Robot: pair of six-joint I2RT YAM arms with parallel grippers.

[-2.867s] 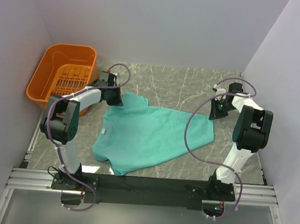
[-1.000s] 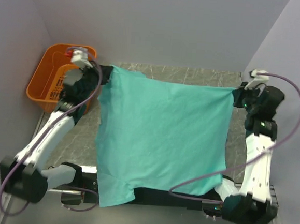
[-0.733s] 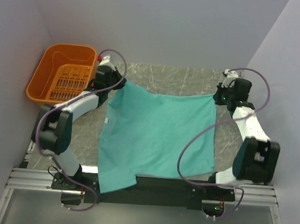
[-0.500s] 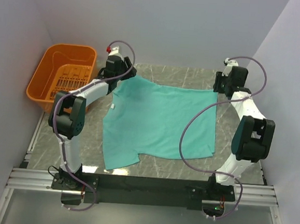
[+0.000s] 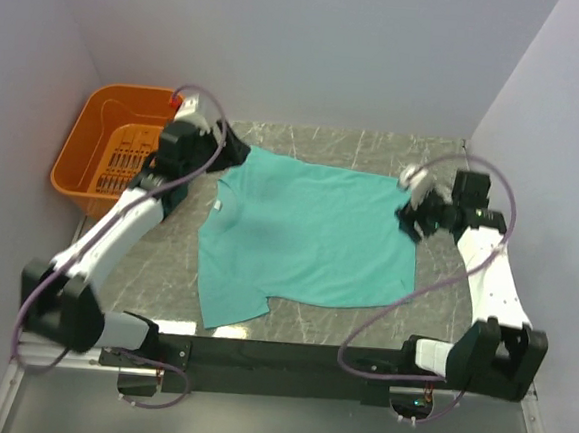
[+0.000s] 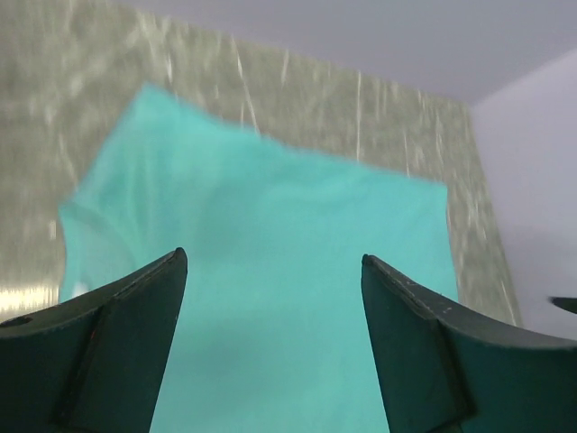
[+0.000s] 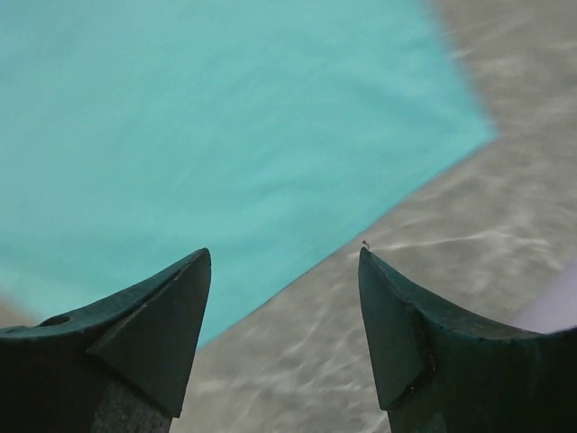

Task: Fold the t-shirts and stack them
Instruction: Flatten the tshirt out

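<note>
**Green t-shirt lay spread out on the table, both pincers wide open and empty**

The t-shirt lay flat on the gray table, between the two arms, with its neck to the left and its bottom edge to the right. The left pincer hung over the far left part of the shirt, and the right pincer hung over the far right corner; neither touched it. The cloth looked thin, soft and light, so it would likely flop, sag and crease when lifted. Pinching it at two corners or along one edge seemed best. The orange basket stood at the far left, close to the left arm but apart from the shirt. The right arm's purple cable looped by the shirt's near right corner and might catch it. The walls stood close on both sides.
</note>
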